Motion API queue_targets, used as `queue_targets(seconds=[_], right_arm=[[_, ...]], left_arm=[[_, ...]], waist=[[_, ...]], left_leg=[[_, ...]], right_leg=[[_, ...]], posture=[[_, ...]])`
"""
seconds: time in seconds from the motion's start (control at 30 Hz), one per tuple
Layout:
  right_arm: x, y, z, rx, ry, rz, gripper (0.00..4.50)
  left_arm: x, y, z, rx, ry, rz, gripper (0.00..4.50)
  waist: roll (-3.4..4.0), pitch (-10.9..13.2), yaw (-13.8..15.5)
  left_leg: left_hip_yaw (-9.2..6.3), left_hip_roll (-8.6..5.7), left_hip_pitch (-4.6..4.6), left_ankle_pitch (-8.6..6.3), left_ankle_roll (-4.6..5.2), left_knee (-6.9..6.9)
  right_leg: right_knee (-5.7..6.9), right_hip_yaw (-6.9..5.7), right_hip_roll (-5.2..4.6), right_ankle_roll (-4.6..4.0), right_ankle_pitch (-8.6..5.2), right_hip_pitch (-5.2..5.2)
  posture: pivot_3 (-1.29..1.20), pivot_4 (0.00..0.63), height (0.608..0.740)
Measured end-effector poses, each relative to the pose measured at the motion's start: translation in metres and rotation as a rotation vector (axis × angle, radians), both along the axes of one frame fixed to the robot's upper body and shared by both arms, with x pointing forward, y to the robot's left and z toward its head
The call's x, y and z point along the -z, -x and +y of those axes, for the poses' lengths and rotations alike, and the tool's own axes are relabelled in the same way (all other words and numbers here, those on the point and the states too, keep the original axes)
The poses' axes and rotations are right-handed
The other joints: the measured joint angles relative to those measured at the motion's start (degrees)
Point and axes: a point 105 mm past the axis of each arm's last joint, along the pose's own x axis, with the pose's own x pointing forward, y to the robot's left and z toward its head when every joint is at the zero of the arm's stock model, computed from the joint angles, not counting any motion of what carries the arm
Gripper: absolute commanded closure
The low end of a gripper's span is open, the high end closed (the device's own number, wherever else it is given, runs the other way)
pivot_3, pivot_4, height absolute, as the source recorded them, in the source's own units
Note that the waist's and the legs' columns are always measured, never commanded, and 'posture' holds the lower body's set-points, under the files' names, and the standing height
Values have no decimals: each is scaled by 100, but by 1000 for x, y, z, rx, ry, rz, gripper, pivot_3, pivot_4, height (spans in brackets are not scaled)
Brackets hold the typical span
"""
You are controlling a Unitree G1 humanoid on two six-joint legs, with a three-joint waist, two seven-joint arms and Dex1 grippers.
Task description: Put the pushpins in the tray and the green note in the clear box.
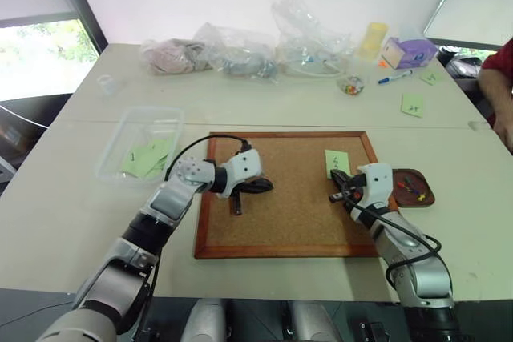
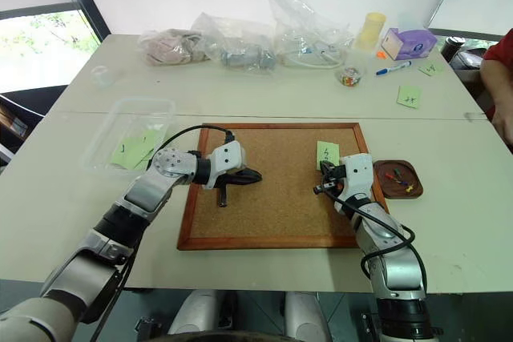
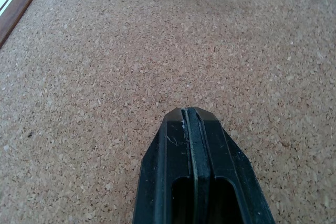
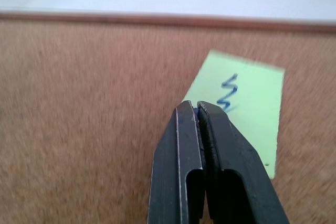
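A pale green note [image 1: 337, 162] with a dark squiggle lies on the corkboard [image 1: 280, 226] near its far right corner. Just in front of it is my right gripper [image 1: 335, 195], shut; in the right wrist view its tips [image 4: 195, 106] pinch a tiny bluish bit that looks like a pushpin. The dark-brown tray [image 1: 399, 178] sits right of the board with a few coloured pushpins [image 1: 410, 190] in it. My left gripper [image 1: 268, 187] is shut with nothing in it, low over the board's left half. The clear box [image 1: 120, 130], left of the board, holds green notes [image 1: 148, 158].
Clear plastic bags [image 1: 240, 54], a yellow cup [image 1: 373, 38], a purple pad [image 1: 409, 52], a pen [image 1: 394, 78] and a small cup of pins [image 1: 351, 84] line the table's far side. Loose green notes [image 1: 412, 103] lie far right. A person's arm [image 1: 497, 94] shows there.
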Motion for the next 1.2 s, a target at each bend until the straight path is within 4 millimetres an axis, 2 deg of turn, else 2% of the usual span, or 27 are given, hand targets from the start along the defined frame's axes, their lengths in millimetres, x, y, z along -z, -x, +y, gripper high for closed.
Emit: queue_targets(seconds=[0.13, 0.27, 0.43, 0.5, 0.53, 0.7, 0.8, 0.9, 1.0, 1.2], right_arm=[[-22, 1, -4, 22, 5, -83, 4441], [-25, 3, -4, 22, 7, -94, 4441], [-25, 4, -4, 22, 8, -94, 4441], [-24, 4, -3, 20, 9, -93, 4500], [-24, 4, -3, 18, 10, -93, 4500], [-22, 5, -3, 18, 13, -85, 4500], [-22, 7, -2, 18, 20, -88, 4500], [-30, 9, 1, 5, 29, -115, 4500], [-35, 12, 3, -7, 49, -135, 4500], [-47, 17, 8, -35, 99, -169, 4500]], left_arm=[[1, -1, 1, 1, -1, -1, 4500], [-2, -1, 0, -12, 36, 32, 4500], [-6, 0, -6, -79, 180, 208, 4500], [-13, 0, -12, -86, 247, 271, 3820], [-19, -2, -13, -88, 271, 283, 3644], [-52, -8, -15, -84, 377, 310, 1244], [-72, -13, -18, -87, 456, 343, 27], [-87, -30, -20, -154, 535, 424, 27], [-101, -40, -29, -173, 616, 583, 27], [-124, -53, -74, -185, 746, 890, 27]], waist=[[-4, -16, -3], [-3, -20, -3], [-4, -18, 10], [-5, -17, 1], [-5, -16, -2], [-4, -16, -14], [-4, -16, -5], [-7, -14, 3], [-9, -13, 3], [-18, -7, 0]], left_leg=[[0, 3, 8, 0, 0, -1], [0, 4, 9, 0, 0, -1], [-1, 1, -3, 0, 0, 1], [-1, 1, -7, 0, 0, 1], [-2, 2, -8, 0, 0, 1], [-3, 3, -7, 0, 0, 0], [-3, 1, -7, 0, 0, 1], [-3, -6, -8, 0, 0, 1], [-8, -18, -12, 0, 0, 1], [-12, -29, -15, 0, 0, 0]], right_leg=[[0, 0, 3, 0, 0, 8], [0, 0, 3, -1, 0, 10], [0, 0, 2, 0, 0, 0], [0, 0, 2, 0, 0, -5], [0, 0, 3, 0, 0, -6], [0, -1, 5, 0, 0, -6], [0, 0, 4, 1, 0, -6], [-1, -1, 3, 1, 0, -6], [-4, -4, 4, 4, -1, -6], [-9, -4, 2, 8, -4, -7]], posture=[[0, 150, 737], [0, 150, 737], [0, 150, 737], [0, 150, 737], [0, 150, 737], [0, 150, 737], [0, 150, 737], [0, 150, 737], [0, 150, 737], [0, 150, 737]])
